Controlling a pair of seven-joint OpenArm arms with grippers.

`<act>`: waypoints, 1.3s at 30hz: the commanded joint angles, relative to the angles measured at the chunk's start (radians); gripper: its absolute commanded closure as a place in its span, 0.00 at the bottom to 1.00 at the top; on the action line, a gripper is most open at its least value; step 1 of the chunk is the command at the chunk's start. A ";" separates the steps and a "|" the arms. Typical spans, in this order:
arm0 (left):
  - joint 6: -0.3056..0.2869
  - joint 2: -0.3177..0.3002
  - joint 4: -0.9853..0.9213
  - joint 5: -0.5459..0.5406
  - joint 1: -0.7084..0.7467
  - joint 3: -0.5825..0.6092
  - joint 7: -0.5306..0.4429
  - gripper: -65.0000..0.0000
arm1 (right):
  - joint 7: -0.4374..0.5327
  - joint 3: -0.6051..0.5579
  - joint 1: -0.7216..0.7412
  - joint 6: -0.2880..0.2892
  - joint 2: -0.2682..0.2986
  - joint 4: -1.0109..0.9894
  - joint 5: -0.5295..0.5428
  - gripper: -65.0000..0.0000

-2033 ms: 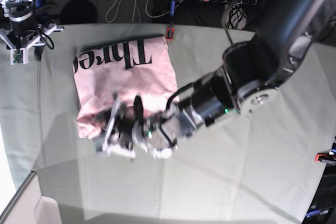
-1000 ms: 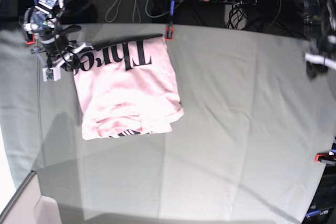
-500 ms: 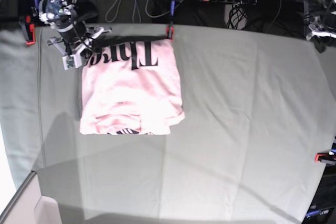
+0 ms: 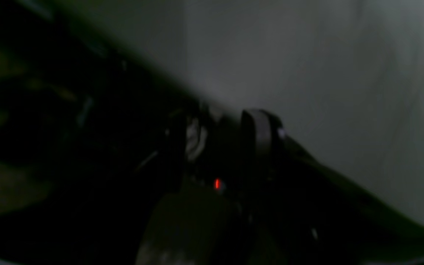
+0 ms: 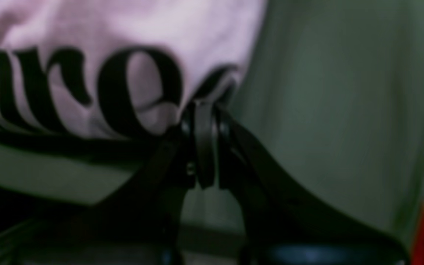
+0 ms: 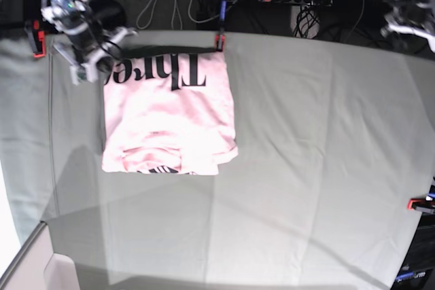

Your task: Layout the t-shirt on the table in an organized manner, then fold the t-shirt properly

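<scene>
- Two grippers, and only one is at the work: the right gripper (image 5: 204, 110) sits at the far left corner of the t-shirt (image 6: 168, 117) as the base view shows it, its jaws closed flat together on the corner's edge, right beside the last letter of the print.
- From that gripper the shirt spreads away toward the near edge of the table (image 6: 319, 168), and its far hem runs sideways from the pinched corner toward the red clamp (image 6: 219, 41).
- Folded into a rough rectangle, the shirt has its long axis running from far edge to near edge; it lies flat on the cloth, with a doubled layer at its near end.
- By my reading, any tug or tidy-up belongs to the right arm, since the shirt begins at its fingertips.
- Well off to the other side, the left gripper (image 6: 408, 22) hangs over the far corner, nowhere near the shirt; its own camera is dark and blurred, so I cannot tell how wide it stands or whether it holds anything.
- Writing: large black serif letters read "Three", upside down in the base view; smaller marks at the near end are unreadable.
</scene>
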 commanded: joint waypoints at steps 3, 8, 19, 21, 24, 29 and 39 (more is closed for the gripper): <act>-0.001 -0.016 -0.021 -0.008 0.054 0.039 -0.022 0.64 | 0.012 0.092 -0.025 -0.001 0.012 0.081 0.014 0.99; -0.001 -0.024 -0.147 -0.006 0.074 0.087 -0.024 0.92 | -0.103 0.167 -0.092 -0.001 0.012 0.084 0.069 0.99; -0.001 -0.015 -0.644 0.232 -0.151 0.187 -0.058 1.00 | -0.104 0.167 -0.150 -0.001 0.012 -0.200 0.092 1.00; -0.001 0.004 -0.765 0.293 -0.214 0.221 -0.120 1.00 | -0.080 0.151 -0.127 -0.001 0.012 -0.303 0.091 1.00; -0.001 0.031 -0.936 0.365 -0.292 0.273 -0.268 1.00 | -0.015 0.119 -0.089 -0.001 0.056 -0.459 0.089 1.00; -0.001 0.050 -1.293 0.497 -0.457 0.474 -0.492 1.00 | 0.137 0.095 0.018 -0.001 0.142 -0.795 0.089 1.00; 0.003 0.085 -1.428 0.508 -0.536 0.529 -0.518 1.00 | 0.672 -0.171 0.201 -0.319 0.262 -1.509 0.089 1.00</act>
